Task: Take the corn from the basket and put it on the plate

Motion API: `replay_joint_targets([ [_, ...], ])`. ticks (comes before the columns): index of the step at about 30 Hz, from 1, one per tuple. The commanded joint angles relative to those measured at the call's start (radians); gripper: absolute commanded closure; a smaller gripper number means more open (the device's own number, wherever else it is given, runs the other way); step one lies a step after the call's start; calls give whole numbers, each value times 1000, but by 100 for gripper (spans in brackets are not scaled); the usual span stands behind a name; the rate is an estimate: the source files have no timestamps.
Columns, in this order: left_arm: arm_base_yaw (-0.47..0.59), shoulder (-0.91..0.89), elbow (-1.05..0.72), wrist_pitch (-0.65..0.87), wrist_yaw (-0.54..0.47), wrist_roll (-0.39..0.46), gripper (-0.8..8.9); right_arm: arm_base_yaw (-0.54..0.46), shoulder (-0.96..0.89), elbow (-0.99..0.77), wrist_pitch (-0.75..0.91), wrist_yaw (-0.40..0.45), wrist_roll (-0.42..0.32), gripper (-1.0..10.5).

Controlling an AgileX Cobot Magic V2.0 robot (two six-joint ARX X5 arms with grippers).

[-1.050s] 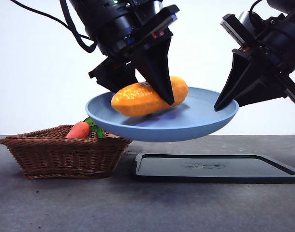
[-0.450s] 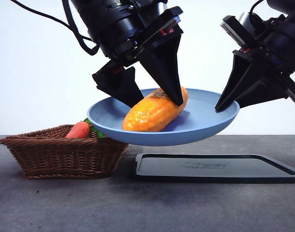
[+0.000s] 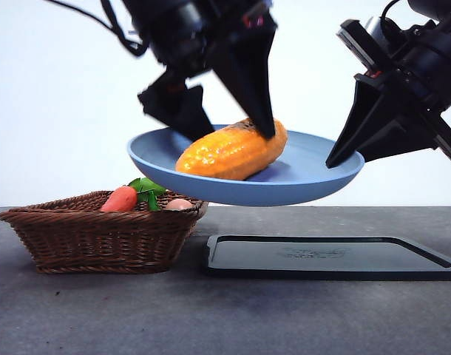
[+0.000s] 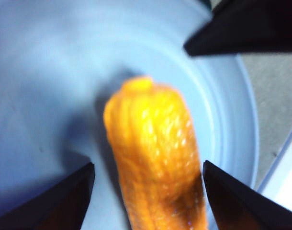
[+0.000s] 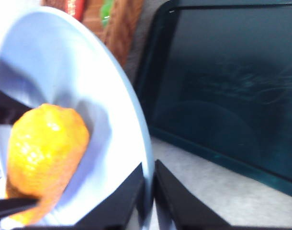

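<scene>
The orange-yellow corn (image 3: pixel 231 151) lies on its side in the light-blue plate (image 3: pixel 314 181), which hangs tilted in the air above the table. My left gripper (image 3: pixel 235 137) stands over the cob, open, with one jaw on each side of it; in the left wrist view the corn (image 4: pixel 155 153) sits between the spread jaws of the left gripper (image 4: pixel 148 165). My right gripper (image 3: pixel 336 161) is shut on the plate's right rim, and the right wrist view shows its jaws (image 5: pixel 150 167) pinching that rim (image 5: pixel 136 120). Down at the left stands the wicker basket (image 3: pixel 100 233).
In the basket lie a red-orange carrot (image 3: pixel 120 200) with green leaves and a pale round item (image 3: pixel 180 204). A flat black tray (image 3: pixel 329 257) lies on the grey table under the plate's right half.
The corn went from held and tilted to lying flat on the plate. My left gripper let go of it and rose a little. The plate stayed in the right gripper, slightly higher.
</scene>
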State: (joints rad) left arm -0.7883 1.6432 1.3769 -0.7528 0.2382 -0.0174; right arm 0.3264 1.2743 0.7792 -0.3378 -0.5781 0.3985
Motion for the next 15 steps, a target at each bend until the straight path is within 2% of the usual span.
replay_joint_targets([
  [1, -7, -1, 71, -36, -2, 6, 444, 4, 6, 21, 14, -9, 8, 945],
  [10, -5, -3, 209, -113, -2, 17, 445, -8, 6, 21, 15, 2, 6, 945],
  [15, -4, -3, 277, -130, -2, 18, 445, -60, 6, 21, 20, 3, 1, 945],
])
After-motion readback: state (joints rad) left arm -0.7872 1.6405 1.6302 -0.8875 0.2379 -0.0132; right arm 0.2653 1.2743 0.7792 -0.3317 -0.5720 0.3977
